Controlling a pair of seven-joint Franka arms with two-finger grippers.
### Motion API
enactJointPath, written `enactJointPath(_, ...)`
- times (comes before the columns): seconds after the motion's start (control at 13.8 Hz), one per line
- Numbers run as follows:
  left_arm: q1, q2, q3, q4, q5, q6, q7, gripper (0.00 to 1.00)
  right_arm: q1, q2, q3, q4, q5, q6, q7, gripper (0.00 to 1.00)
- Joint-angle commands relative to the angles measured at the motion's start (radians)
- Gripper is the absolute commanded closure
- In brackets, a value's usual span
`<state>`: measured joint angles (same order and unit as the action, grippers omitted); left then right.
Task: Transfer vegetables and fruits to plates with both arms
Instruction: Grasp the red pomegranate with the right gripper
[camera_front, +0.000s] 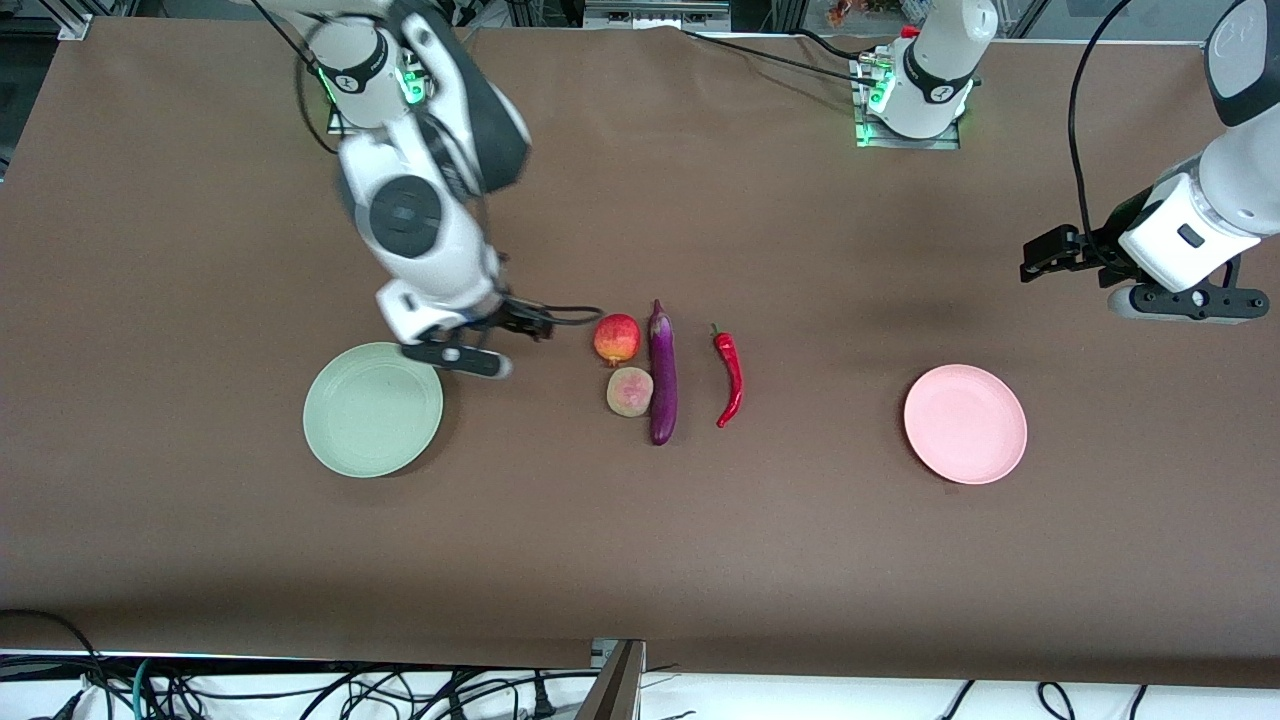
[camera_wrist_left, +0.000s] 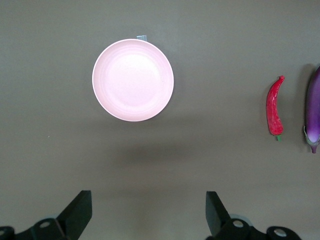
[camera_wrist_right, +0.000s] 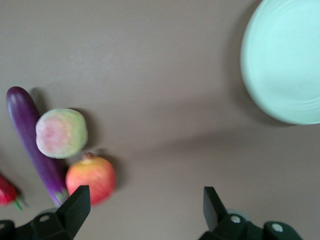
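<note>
The brown counter (camera_front: 200, 560) carries 2 plates — green plate (camera_front: 372, 409), pink plate (camera_front: 965, 423) — plus pomegranate (camera_front: 617, 339), peach (camera_front: 630, 391), eggplant (camera_front: 661, 372) and chili pepper (camera_front: 729, 374).

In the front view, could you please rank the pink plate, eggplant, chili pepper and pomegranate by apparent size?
1. pink plate
2. eggplant
3. chili pepper
4. pomegranate, though it is rounder and fuller than the thin chili.

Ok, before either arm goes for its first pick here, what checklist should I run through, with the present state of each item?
1. Right gripper open, holding nothing, over the table beside the pomegranate: ok.
2. Left gripper open, holding nothing, over the table near the pink plate: ok.
3. Green plate bare: ok.
4. Pink plate bare: ok.
5. Peach clear of the eggplant: not ok, they touch.
6. Chili pepper lying apart from the rest: ok.
</note>
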<state>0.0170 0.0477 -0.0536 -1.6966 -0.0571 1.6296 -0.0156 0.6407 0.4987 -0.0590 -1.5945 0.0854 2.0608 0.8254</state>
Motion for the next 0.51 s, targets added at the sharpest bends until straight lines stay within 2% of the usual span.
enactJointPath(0.0,0.000,0.003,0.000,0.025,0.020,-0.024,-0.001,0.00,0.083,0.104,-0.010,0.033,0.011,0.123,0.165,0.00)
enactJointPath(0.44,0.006,0.003,0.001,0.026,0.020,-0.025,-0.001,0.00,0.128,0.171,0.018,0.036,0.045,0.209,0.213,0.00)
